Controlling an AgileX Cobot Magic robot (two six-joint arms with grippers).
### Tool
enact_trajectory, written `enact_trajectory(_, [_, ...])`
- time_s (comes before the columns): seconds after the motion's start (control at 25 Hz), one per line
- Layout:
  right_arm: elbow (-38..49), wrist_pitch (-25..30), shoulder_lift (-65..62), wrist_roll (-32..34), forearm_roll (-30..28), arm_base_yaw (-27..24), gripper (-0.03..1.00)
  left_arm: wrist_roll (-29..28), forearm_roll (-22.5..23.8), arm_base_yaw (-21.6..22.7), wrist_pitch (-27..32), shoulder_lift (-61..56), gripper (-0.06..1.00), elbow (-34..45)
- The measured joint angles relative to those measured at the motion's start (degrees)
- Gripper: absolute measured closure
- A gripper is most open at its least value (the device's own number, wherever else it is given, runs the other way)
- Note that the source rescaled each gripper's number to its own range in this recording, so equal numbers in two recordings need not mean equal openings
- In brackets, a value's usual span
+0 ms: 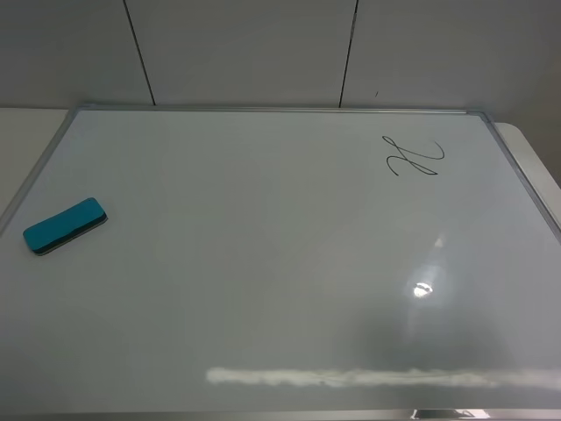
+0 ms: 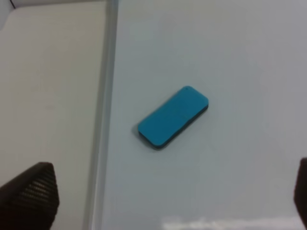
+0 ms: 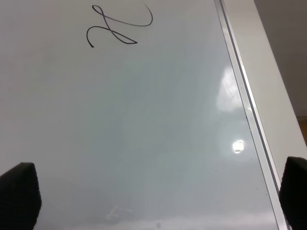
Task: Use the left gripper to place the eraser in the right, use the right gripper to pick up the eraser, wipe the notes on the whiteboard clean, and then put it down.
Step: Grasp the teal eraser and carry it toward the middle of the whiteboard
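The teal-blue eraser lies flat on the whiteboard near its left edge. The left wrist view shows the eraser well ahead of my left gripper, whose black fingertips stand wide apart with nothing between them. The notes, a looping black scribble, sit at the board's far right. In the right wrist view the notes lie far ahead of my right gripper, open and empty above bare board. Neither arm appears in the high view.
The board's silver frame borders a pale table on the left and a strip of table on the right. A grey panelled wall stands behind. A lamp glare marks the board.
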Motion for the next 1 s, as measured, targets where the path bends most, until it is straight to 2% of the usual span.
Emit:
enact_trajectory(0.36, [0.0, 0.0, 0.0, 0.0, 0.0, 0.0, -0.03, 2.37, -0.07, 0.0, -12.3, 28.9, -0.06, -4.65])
enact_trajectory(0.44, [0.0, 0.0, 0.0, 0.0, 0.0, 0.0, -0.03, 2.57, -0.07, 0.0, -13.82, 35.92, -0.02, -6.72])
enact_trajectory(0.48, [0.0, 0.0, 0.0, 0.0, 0.0, 0.0, -0.03, 2.57, -0.07, 0.0, -13.91, 39.66, 0.03, -8.05])
enact_trajectory(0.56, [0.0, 0.0, 0.0, 0.0, 0.0, 0.0, -0.03, 2.61, -0.07, 0.0, -14.02, 46.31, 0.22, -10.66])
enact_trajectory(0.64, [0.0, 0.0, 0.0, 0.0, 0.0, 0.0, -0.03, 3.17, -0.07, 0.0, -14.06, 52.84, 0.56, -13.27])
enact_trajectory(0.72, [0.0, 0.0, 0.0, 0.0, 0.0, 0.0, -0.03, 5.05, -0.07, 0.0, -14.14, 57.8, 0.81, -15.1])
enact_trajectory(0.8, [0.0, 0.0, 0.0, 0.0, 0.0, 0.0, -0.03, 7.2, -0.07, 0.0, -15.11, 61.75, 0.9, -16.17])
enact_trajectory(1.0, [0.0, 0.0, 0.0, 0.0, 0.0, 0.0, -0.03, 11.87, -0.01, 0.0, -18.58, 70.08, 0.94, -16.34])
